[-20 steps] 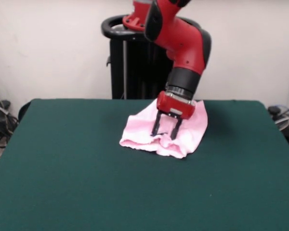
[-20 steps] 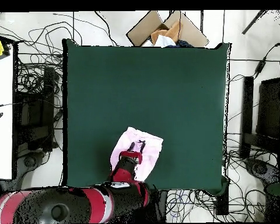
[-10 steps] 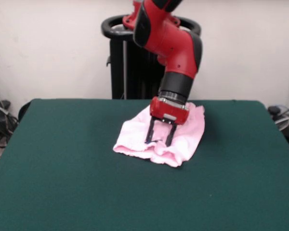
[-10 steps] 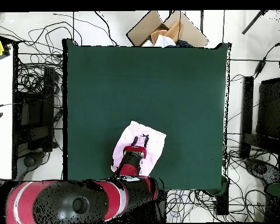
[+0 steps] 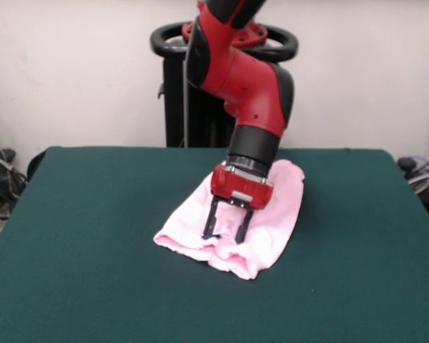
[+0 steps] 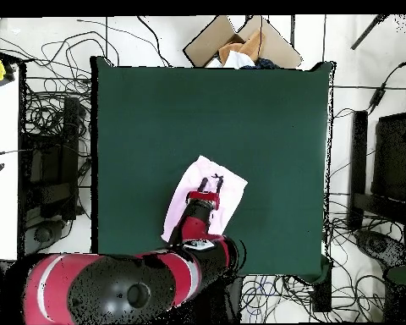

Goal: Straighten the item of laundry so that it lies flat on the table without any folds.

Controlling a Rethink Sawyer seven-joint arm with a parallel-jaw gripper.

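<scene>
Two dark fingers of the gripper [image 5: 224, 234] point down into the item of laundry [image 5: 272, 214], set fully apart with their tips pressed into the pink cloth near its camera-side edge. Whether a pinch of fabric sits between them cannot be told from either view; the tips are at least in contact with it. In the overhead view the gripper [image 6: 211, 183] stands over the end of the garment farthest from the robot's base, with the red arm [image 6: 189, 245] covering the garment's base-side part.

The item of laundry [image 6: 227, 188] lies on the table [image 5: 86, 250] toward the pedestal side and well apart from every table edge. It is not flat: the camera-side edge beside the fingers is rolled and lumpy, and the body looks doubled over itself, so neither leg shows separately.

Judged from here, the main risk is dragging instead of spreading. If the tips only press down, any sideways move could slide the whole bundle across the felt with its folds kept. If they grip more than one layer, a lift would carry the fold up with it. A loose pinch could slip free mid-pull and let the edge fall back in a fresh crease.
</scene>
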